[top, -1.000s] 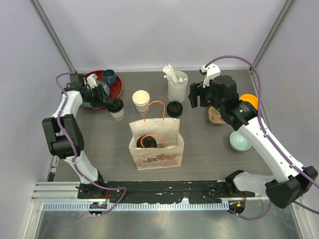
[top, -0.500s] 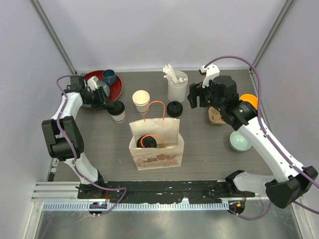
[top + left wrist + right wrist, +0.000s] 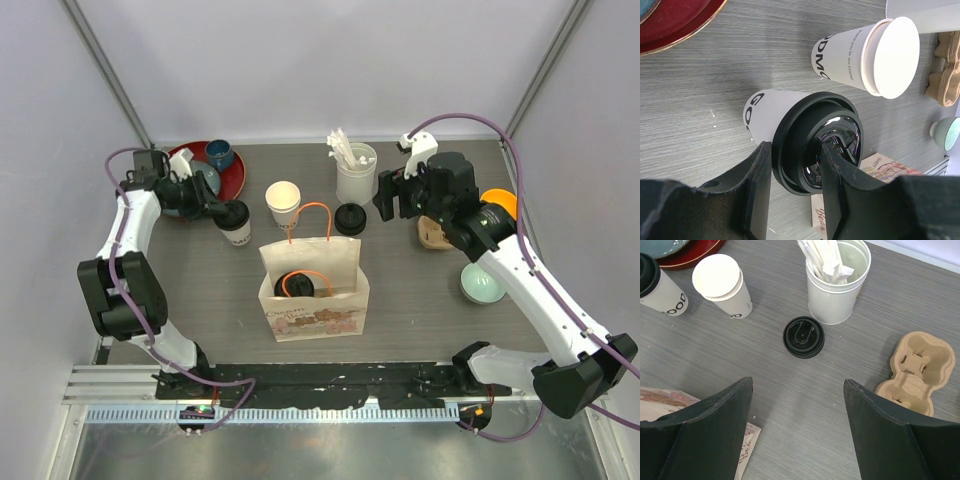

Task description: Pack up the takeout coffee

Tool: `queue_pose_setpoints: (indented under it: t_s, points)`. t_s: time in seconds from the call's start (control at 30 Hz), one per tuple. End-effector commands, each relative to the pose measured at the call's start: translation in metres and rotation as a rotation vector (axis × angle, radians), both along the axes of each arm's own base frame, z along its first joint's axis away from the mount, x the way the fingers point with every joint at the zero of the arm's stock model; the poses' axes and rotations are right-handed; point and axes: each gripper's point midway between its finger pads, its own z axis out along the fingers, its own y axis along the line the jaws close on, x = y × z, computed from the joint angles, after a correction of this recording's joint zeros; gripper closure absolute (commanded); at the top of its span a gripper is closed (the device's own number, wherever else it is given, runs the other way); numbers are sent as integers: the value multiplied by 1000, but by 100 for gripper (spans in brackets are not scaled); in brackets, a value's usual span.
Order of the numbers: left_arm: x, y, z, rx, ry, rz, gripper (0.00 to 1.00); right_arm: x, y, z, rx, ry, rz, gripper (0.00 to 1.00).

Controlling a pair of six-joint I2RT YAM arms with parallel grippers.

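One lidded cup (image 3: 765, 112) reads "GO"; open cup (image 3: 850, 55), "ODMO".

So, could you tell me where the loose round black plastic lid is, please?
In the top view the loose black lid lies on the table, just in front of the white cylinder of sticks and right of the uncapped white paper cup.
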Motion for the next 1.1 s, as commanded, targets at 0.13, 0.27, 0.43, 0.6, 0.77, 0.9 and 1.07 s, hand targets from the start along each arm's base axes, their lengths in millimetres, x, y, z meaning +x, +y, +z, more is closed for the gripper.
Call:
queue_pose_setpoints:
  t_s: [0.13, 0.27, 0.43, 0.6, 0.77, 0.9, 1.07]
  points:
    - [-25, -3, 61, 69, -118, -76, 100, -18, 20, 70, 74, -158, 180, 24]
    - [-50, -2, 92, 140, -175, -124, 100, -50, 43, 131, 106, -363, 381, 25]
    - [-90, 0, 107, 216, -184, -175, 100, -125, 103, 173, 150, -585, 793, 27]
    - [-120, 1, 115, 269, -188, -215, 100, -188, 174, 173, 23, -734, 1080, 30]
    - [-139, -3, 124, 282, -202, -241, 100, -198, 248, 119, -275, -707, 1215, 35]
    - [-152, -5, 126, 285, -197, -257, 100, -202, 283, 86, -434, -699, 1296, 48]
    - [-160, -7, 128, 284, -208, -272, 100, -188, 308, 73, -493, -684, 1284, 47]
